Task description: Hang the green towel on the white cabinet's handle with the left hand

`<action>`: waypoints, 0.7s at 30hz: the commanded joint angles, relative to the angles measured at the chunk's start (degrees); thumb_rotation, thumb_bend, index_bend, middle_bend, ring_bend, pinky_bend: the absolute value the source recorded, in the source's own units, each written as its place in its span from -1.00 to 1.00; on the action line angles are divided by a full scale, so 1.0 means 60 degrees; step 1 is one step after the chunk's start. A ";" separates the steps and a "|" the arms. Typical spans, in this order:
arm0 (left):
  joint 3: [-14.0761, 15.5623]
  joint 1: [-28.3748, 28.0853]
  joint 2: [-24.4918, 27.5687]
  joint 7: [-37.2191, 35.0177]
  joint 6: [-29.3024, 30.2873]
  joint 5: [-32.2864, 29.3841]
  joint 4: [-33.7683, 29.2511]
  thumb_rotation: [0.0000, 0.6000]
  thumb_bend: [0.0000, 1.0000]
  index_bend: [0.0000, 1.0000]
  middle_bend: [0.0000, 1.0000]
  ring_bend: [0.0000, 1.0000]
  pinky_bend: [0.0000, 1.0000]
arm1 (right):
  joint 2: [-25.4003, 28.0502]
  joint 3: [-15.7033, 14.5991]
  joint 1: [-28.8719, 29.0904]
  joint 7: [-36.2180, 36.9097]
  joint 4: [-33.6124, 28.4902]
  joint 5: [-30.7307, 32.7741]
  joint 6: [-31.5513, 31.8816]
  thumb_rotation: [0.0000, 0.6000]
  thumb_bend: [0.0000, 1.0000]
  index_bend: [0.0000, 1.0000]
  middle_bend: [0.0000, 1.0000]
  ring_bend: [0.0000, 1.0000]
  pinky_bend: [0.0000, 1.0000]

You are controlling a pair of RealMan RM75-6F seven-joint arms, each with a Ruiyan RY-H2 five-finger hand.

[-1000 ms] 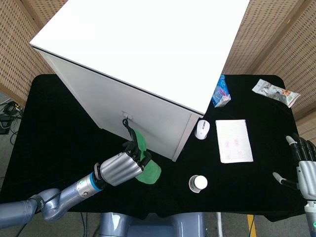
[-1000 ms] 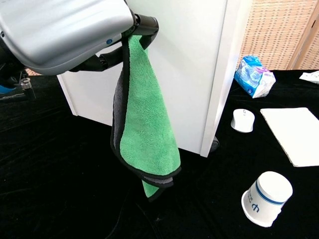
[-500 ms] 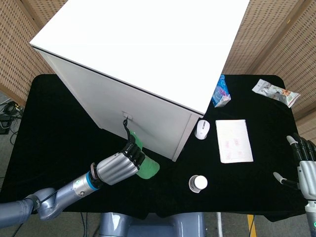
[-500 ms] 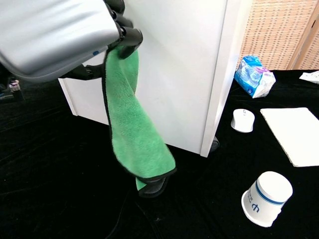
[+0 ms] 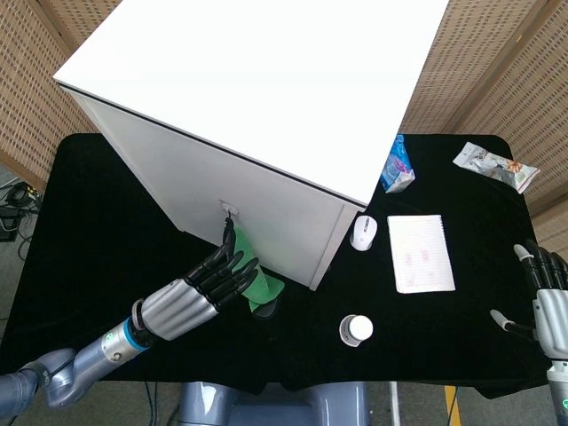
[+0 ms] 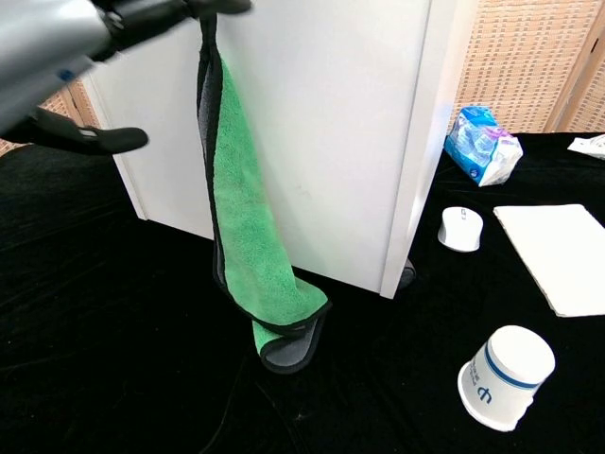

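The green towel [image 5: 264, 288] with its dark border hangs down the front of the white cabinet [image 5: 266, 80] from just under the small handle [image 5: 229, 213]. In the chest view the towel [image 6: 255, 246] drops from the top edge of the frame, and its lower end folds onto the black table. My left hand [image 5: 200, 286] is beside the towel with its fingers spread and nothing held; its fingertips [image 6: 170, 11] reach toward the towel's top. My right hand [image 5: 546, 297] rests at the far right edge, fingers apart and empty.
Right of the cabinet lie a white mouse [image 5: 363, 232], a white notebook [image 5: 422, 253], a blue packet [image 5: 397, 166] and a snack bag [image 5: 495, 166]. A paper cup [image 6: 506, 376] stands near the table's front edge. A black cloth [image 5: 98, 231] covers the table.
My left hand has let go of the towel, spread its fingers and drawn back to the left. The towel now hangs by itself against the cabinet front.
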 commanded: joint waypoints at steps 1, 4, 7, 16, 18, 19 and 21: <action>0.0247 0.0686 0.0132 -0.0695 0.0839 -0.0359 -0.0045 1.00 -0.80 -0.79 -1.00 -1.00 -1.00 | -0.0011 0.0007 0.0010 -0.0017 0.0017 0.0021 -0.0022 1.00 -0.74 -0.96 -1.00 -1.00 -1.00; 0.0457 0.1258 0.0241 -0.1214 0.1319 -0.0834 -0.0167 1.00 -0.79 -0.78 -1.00 -1.00 -1.00 | -0.0028 -0.0007 0.0017 -0.0072 0.0011 0.0014 -0.0041 1.00 -0.74 -0.96 -1.00 -1.00 -1.00; 0.0960 0.2435 0.0432 -0.2568 0.1946 -0.2276 -0.0601 1.00 -0.79 -0.77 -1.00 -1.00 -1.00 | -0.0071 -0.0037 0.0025 -0.0257 0.0009 -0.0055 -0.0023 1.00 -0.74 -0.96 -1.00 -1.00 -1.00; 0.1425 0.3730 0.1494 -0.4858 0.1456 -0.4843 -0.1129 1.00 -0.79 -0.82 -1.00 -1.00 -1.00 | -0.0242 -0.0119 0.0103 -0.0844 0.0001 -0.0079 -0.0180 1.00 -0.74 -0.96 -1.00 -1.00 -1.00; 0.1395 0.3814 0.1819 -0.5136 0.1101 -0.5355 -0.1280 1.00 -0.79 -0.88 -1.00 -1.00 -1.00 | -0.0261 -0.0149 0.0147 -0.1025 -0.0029 -0.0068 -0.0289 1.00 -0.74 -0.97 -1.00 -1.00 -1.00; 0.1372 0.3842 0.1916 -0.5191 0.0984 -0.5520 -0.1317 1.00 -0.80 -0.91 -1.00 -1.00 -1.00 | -0.0269 -0.0157 0.0165 -0.1093 -0.0040 -0.0056 -0.0333 1.00 -0.74 -0.98 -1.00 -1.00 -1.00; 0.1295 0.3895 0.2058 -0.5285 0.0848 -0.5719 -0.1299 1.00 -0.80 -0.94 -1.00 -1.00 -1.00 | -0.0294 -0.0176 0.0196 -0.1189 -0.0074 -0.0023 -0.0421 1.00 -0.73 -0.98 -1.00 -1.00 -1.00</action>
